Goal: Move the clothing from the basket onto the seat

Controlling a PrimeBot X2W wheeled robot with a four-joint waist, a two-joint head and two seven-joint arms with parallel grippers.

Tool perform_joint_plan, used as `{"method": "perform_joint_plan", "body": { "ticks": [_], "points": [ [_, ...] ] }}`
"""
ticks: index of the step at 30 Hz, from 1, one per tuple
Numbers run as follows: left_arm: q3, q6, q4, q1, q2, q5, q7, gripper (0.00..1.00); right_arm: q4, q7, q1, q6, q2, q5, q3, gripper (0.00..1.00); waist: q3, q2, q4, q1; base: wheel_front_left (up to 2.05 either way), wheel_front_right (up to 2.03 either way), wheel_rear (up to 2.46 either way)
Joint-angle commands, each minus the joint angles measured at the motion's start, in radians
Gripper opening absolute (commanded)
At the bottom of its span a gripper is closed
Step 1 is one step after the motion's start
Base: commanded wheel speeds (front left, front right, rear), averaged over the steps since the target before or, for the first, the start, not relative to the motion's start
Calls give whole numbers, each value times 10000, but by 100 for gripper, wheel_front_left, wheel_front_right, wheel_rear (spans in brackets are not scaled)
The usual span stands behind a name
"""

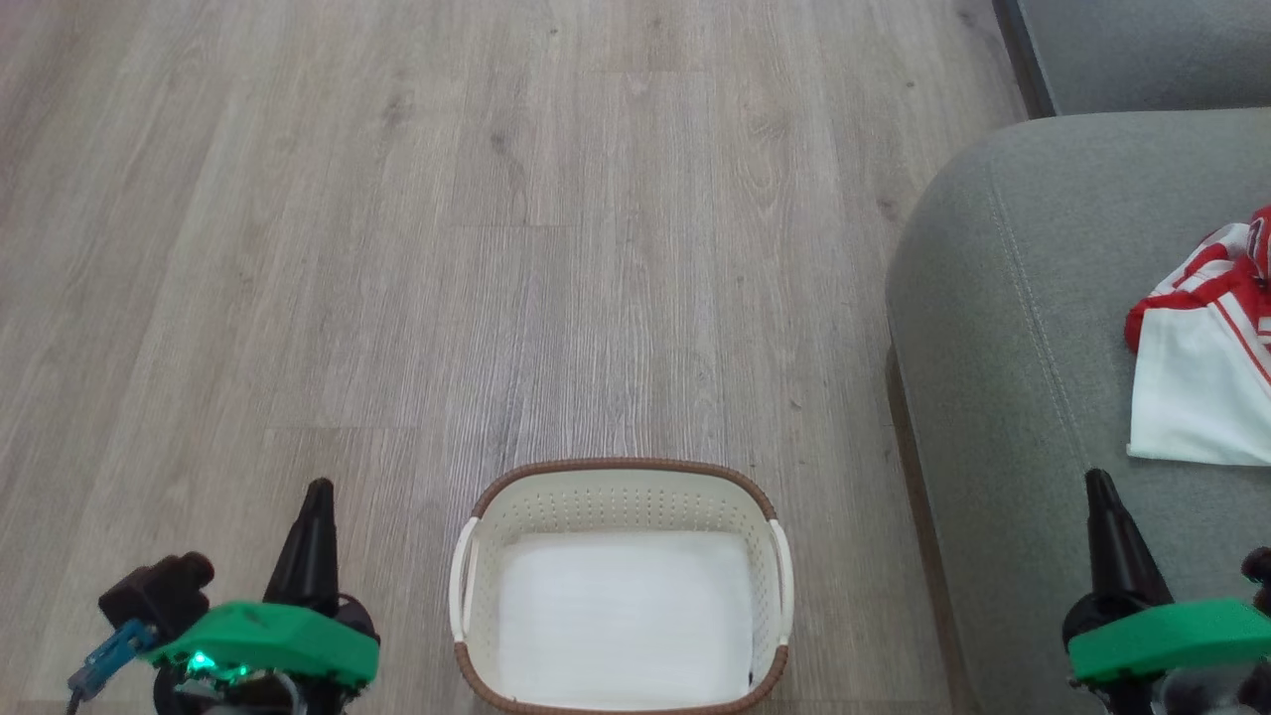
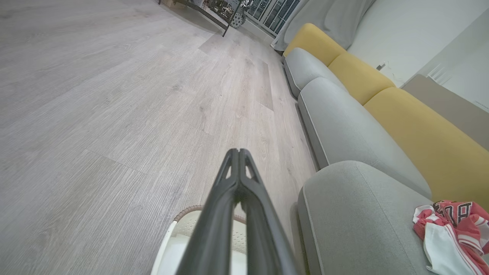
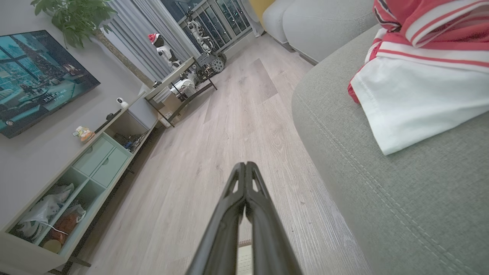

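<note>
The red and white clothing [image 1: 1206,367] lies crumpled on the grey seat [image 1: 1003,298] at the right; it also shows in the left wrist view [image 2: 450,233] and the right wrist view [image 3: 416,72]. The cream basket [image 1: 621,501] with a brown rim stands on the floor at the bottom centre, with only its white bottom showing inside. My left gripper [image 1: 318,492] is shut and empty to the left of the basket. My right gripper [image 1: 1097,482] is shut and empty over the seat's front part, below the clothing.
Wooden floor [image 1: 447,248] stretches ahead and to the left. The sofa continues with more grey cushions and yellow backrests [image 2: 420,130]. A low TV cabinet [image 3: 76,179], a television [image 3: 34,80] and a table [image 3: 179,76] with small robots line the far wall.
</note>
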Motion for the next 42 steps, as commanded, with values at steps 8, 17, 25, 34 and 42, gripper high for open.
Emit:
{"method": "perform_joint_plan", "body": {
  "ticks": [8, 17, 25, 34, 42],
  "points": [
    [398, -107, -233, -627, -14, -967, 249, 0, -167, 283, -685, 1, 38, 873, -111, 0, -20, 0, -36, 0, 0, 0, 0],
    [587, -155, -199, -709, -53, -2027, 538, 0, -12, 564, -864, 0, 138, 1810, -159, 0, -46, 0, -83, 0, 0, 0, 0],
    [738, -194, -172, -774, -83, -2874, 768, 0, 112, 792, -1008, 0, 221, 2557, -201, 0, -67, 0, -121, 0, 0, 0, 0],
    [908, -238, -141, -848, -118, -3827, 1028, 0, 252, 1051, -1170, 0, 316, 3394, -251, 0, -90, 0, -163, 0, 0, 0, 0],
    [1059, -276, -114, -914, -149, -4672, 1258, 0, 376, 1282, -1314, 0, 402, 4133, -298, 0, -111, 0, -200, 0, 0, 0, 0]
  ]
}}
